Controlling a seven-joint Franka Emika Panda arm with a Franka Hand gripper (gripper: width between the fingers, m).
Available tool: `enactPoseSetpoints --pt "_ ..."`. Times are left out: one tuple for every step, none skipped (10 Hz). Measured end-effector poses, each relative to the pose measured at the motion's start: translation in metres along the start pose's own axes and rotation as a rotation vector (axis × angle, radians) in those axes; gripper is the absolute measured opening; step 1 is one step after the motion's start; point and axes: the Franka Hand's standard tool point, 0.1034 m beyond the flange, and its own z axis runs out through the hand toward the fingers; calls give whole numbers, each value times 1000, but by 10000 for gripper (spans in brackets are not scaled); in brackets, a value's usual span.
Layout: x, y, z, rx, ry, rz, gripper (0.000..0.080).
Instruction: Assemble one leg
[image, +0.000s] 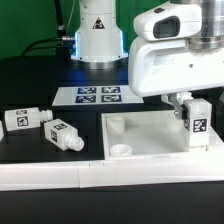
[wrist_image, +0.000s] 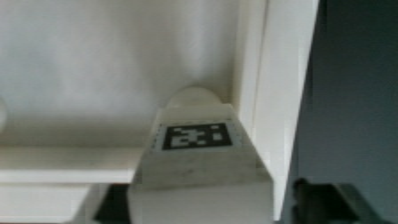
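My gripper (image: 193, 106) is closing on a white leg (image: 197, 124) with a square tag sticker; the leg stands upright at the right corner of the large white square panel (image: 150, 135). In the wrist view this leg (wrist_image: 199, 150) fills the middle, its tag facing the camera and its far end pointing at the panel's raised edge (wrist_image: 276, 80); dark fingers (wrist_image: 329, 202) flank it. Two more legs (image: 25, 119) (image: 62, 133) lie loose on the black table at the exterior view's left. A round hole (image: 121, 150) shows in the panel's near corner.
The marker board (image: 92, 96) lies behind the panel, in front of the arm's white base (image: 98, 35). A white strip (image: 60, 175) runs along the table's front edge.
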Motion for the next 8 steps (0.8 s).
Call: enactPoseSetpoints --pt "0 2 0 -2 1 96 290" --pt "0 3 0 -2 0 169 290" --pt "0 3 0 -2 0 247 290" --pt "1 3 1 -2 10 337 290" --pt "1 3 2 -3 32 466 290" --pt "2 3 2 -2 45 618 290" --pt "3 3 2 5 67 786 290" --pt "3 5 2 29 65 932 290"
